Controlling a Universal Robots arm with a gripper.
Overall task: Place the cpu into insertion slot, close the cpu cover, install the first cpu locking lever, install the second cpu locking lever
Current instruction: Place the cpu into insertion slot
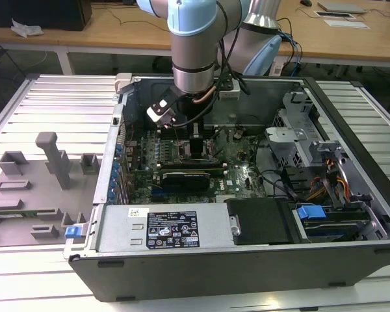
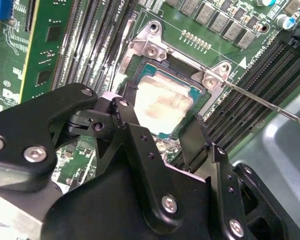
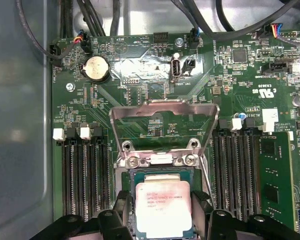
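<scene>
Black jointed gripper (image 2: 159,120) stands open astride two opposite edges of the small, square, silver-topped cpu (image 3: 162,212), which lies in or just over the dark-framed square insertion slot (image 3: 160,171). Behind it the thin silvery cpu cover (image 3: 162,106) stands raised. I judge placing is in hand; seating calls for the chip lying flat and square.

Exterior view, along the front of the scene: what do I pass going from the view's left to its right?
Grey upright post → blue latch → black-and-white label → black square panel → blue tab.
</scene>
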